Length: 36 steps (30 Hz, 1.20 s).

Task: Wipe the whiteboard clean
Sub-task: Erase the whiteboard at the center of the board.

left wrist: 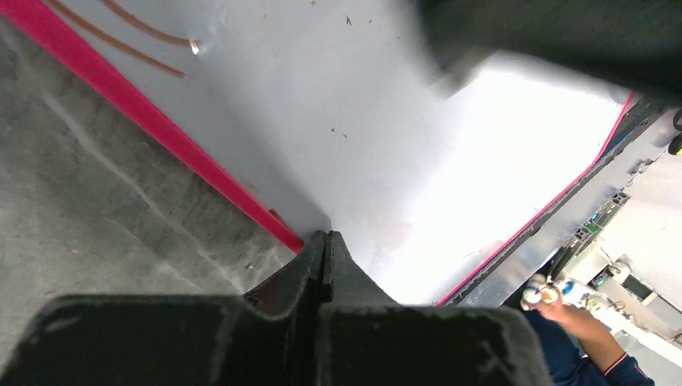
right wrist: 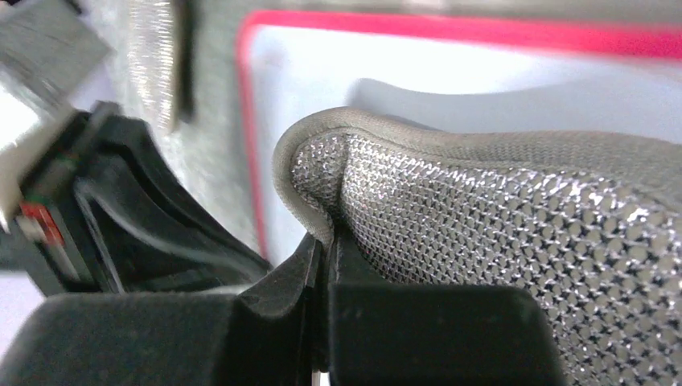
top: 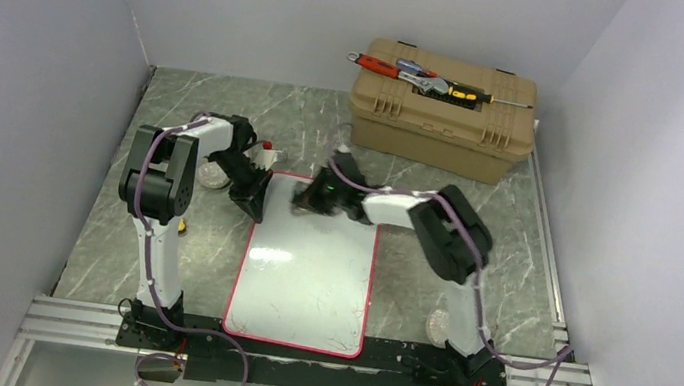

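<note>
The grey marbled tabletop [top: 519, 268] carries the whiteboard [top: 307, 269], which lies flat and lengthwise between the two arms, its near short edge just beside their base rail and its thin red rim showing all round. Well apart from it, at the far right, sits a tan plastic toolbox [top: 444, 122], lid down, probably parked there to leave the wiping area free. The left arm [top: 163, 178] reaches in from the side so that the left jaws, pressed together with nothing between them, rest on the board's long left rim; I judge this is to pin the board so it does not slide under the wiping. The right arm [top: 443, 233] stretches across to the far edge, where the right jaws are clamped on a fold of grey mesh cleaning cloth [right wrist: 482, 241] that lies against the white surface, a sensible place to begin strokes toward the near edge. On the toolbox lid lie a red-handled tool [top: 376, 64], an adjustable wrench [top: 431, 83] and a yellow-and-black screwdriver [top: 478, 96]. Thin reddish-brown pen strokes [left wrist: 129, 40] run near the rim; they spell nothing, and no brand or label is legible anywhere
</note>
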{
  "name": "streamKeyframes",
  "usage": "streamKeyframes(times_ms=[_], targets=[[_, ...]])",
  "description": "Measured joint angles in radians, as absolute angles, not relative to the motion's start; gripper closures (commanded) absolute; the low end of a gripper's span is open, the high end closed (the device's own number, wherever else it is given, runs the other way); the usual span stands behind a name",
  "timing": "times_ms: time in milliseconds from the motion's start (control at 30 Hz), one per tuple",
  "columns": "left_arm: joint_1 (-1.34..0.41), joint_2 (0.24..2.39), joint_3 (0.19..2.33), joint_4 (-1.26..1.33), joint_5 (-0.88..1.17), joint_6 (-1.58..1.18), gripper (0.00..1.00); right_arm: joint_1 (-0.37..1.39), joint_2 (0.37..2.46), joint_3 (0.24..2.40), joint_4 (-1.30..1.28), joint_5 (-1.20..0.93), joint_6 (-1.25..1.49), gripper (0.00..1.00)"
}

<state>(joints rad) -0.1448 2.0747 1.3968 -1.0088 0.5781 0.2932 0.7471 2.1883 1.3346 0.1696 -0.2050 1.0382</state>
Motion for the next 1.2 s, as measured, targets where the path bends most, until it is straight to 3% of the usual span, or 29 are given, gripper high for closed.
streamKeyframes(times_ms=[167, 267, 400, 633, 767, 967, 1067, 1200], targets=[[-0.143, 2.065, 1.385, -0.999, 0.575, 0.294, 0.96, 0.533, 1.893, 0.921, 0.215, -0.22, 1.032, 1.0], [-0.142, 2.065, 1.385, -0.999, 0.574, 0.294, 0.96, 0.436, 1.837, 0.854, 0.211, -0.209, 1.026, 1.0], [-0.142, 2.065, 1.385, -1.0, 0.573, 0.294, 0.96, 0.493, 1.918, 0.966, 0.183, -0.175, 1.025, 1.0], [-0.138, 2.064, 1.385, -1.005, 0.568, 0.294, 0.96, 0.749, 2.253, 1.483, 0.104, -0.136, 1.005, 1.0], [-0.137, 2.064, 1.385, -1.005, 0.567, 0.294, 0.96, 0.786, 2.215, 1.402, 0.144, -0.143, 1.019, 1.0], [-0.134, 2.064, 1.383, -1.002, 0.57, 0.294, 0.96, 0.638, 2.028, 1.111, 0.196, -0.178, 1.051, 1.0], [-0.133, 2.064, 1.382, -1.002, 0.572, 0.294, 0.96, 0.606, 2.088, 1.216, 0.141, -0.189, 1.056, 1.0], [-0.13, 2.061, 1.378, -0.999, 0.575, 0.294, 0.96, 0.656, 2.269, 1.519, 0.063, -0.184, 1.048, 1.0]])
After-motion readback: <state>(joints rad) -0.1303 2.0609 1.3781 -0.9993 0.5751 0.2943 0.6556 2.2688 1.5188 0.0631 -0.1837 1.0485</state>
